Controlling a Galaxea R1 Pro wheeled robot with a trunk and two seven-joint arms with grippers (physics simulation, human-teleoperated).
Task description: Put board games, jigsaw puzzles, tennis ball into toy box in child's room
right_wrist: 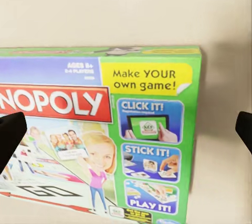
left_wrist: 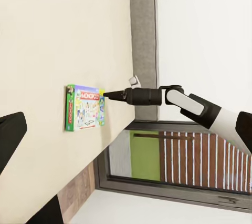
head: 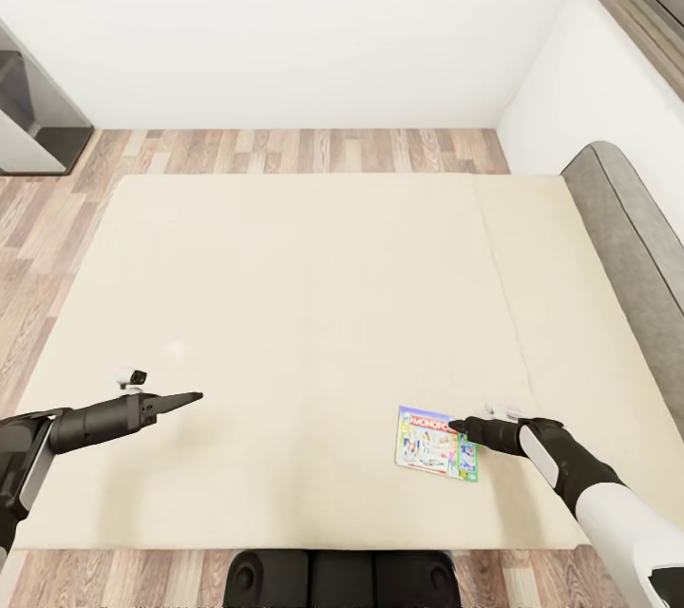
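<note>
One board game (head: pixel 436 443), a flat Monopoly box with a green edge and a red title band, lies flat on the bed (head: pixel 285 285) near its front edge. It also appears in the left wrist view (left_wrist: pixel 84 108) and close up in the right wrist view (right_wrist: pixel 100 129). My right gripper (head: pixel 455 425) hovers at the box's right end. It is open, with fingers (right_wrist: pixel 10 134) spread wide and nothing held. My left gripper (head: pixel 197 395) is open and empty over bare mattress, far left of the box. The toy box, table, jigsaw puzzles and tennis ball are out of view.
A grey headboard (head: pixel 627 228) runs along the bed's right side, against a white wall. Wood-plank floor (head: pixel 57 228) borders the bed on the left and far side. A dark grey furniture piece (head: pixel 33 114) stands at far left. A window sill (head: pixel 627 0) sits at upper right.
</note>
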